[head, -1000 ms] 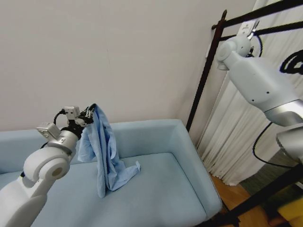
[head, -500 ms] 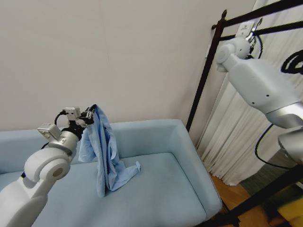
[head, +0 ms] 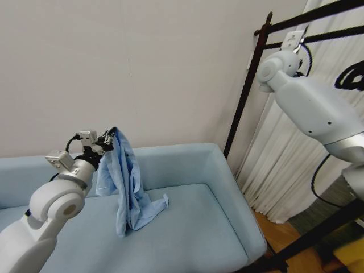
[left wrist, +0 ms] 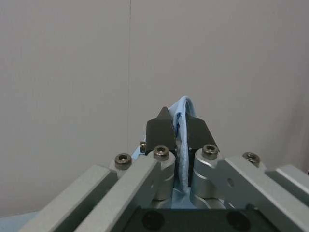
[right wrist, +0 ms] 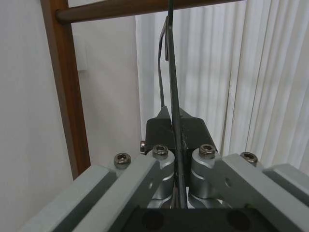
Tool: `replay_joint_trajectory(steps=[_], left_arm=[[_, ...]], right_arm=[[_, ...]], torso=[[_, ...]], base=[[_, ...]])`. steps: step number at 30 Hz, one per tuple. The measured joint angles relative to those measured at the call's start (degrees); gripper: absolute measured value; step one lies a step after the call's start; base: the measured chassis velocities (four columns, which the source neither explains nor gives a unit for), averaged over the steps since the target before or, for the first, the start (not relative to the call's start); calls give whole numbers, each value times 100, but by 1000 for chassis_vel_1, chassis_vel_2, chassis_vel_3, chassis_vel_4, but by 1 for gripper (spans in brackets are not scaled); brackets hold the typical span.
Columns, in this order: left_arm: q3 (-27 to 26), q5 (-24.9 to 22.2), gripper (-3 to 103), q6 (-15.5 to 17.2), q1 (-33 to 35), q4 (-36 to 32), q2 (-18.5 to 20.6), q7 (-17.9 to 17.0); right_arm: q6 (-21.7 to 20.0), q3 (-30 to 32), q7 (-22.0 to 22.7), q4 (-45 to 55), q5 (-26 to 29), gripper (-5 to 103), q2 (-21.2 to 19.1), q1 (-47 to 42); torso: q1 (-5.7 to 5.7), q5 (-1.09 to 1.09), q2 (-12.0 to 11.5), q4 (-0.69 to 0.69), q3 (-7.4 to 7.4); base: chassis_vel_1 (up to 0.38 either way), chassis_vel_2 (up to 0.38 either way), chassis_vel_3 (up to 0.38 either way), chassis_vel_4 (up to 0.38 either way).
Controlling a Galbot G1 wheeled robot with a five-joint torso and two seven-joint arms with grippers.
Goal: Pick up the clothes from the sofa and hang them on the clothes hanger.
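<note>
A light blue garment (head: 126, 182) hangs from my left gripper (head: 109, 138), which is shut on its top fold above the sofa (head: 193, 227). The cloth's lower end rests on the seat. In the left wrist view the blue fabric (left wrist: 182, 126) is pinched between the black pads of the left gripper (left wrist: 181, 133). My right gripper (head: 296, 38) is raised to the dark clothes rack (head: 244, 91) at the upper right. There the right gripper (right wrist: 175, 128) is shut on a thin dark hanger (right wrist: 173, 72), just under the rack's brown bar (right wrist: 145, 7).
A plain wall stands behind the sofa. White curtains (head: 284, 170) hang behind the rack, also visible as pleated curtains (right wrist: 231, 72) past the hanger. The rack's brown upright post (right wrist: 67, 87) stands close beside the right gripper. Wooden floor (head: 284, 239) lies right of the sofa.
My right arm has swung slightly to the left while its gripper stays at the rack bar. The left gripper and the garment have barely moved.
</note>
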Motion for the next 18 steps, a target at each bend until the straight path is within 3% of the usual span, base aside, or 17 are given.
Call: replay_joint_trajectory(steps=[18], left_arm=[[-12, 79, 3, -36, 50, 167, 12, 27]], right_arm=[[52, 85, 45, 2138, 576, 1, -960, -662]], torso=[[0, 0, 0, 0, 0]], base=[[0, 0, 0, 0]])
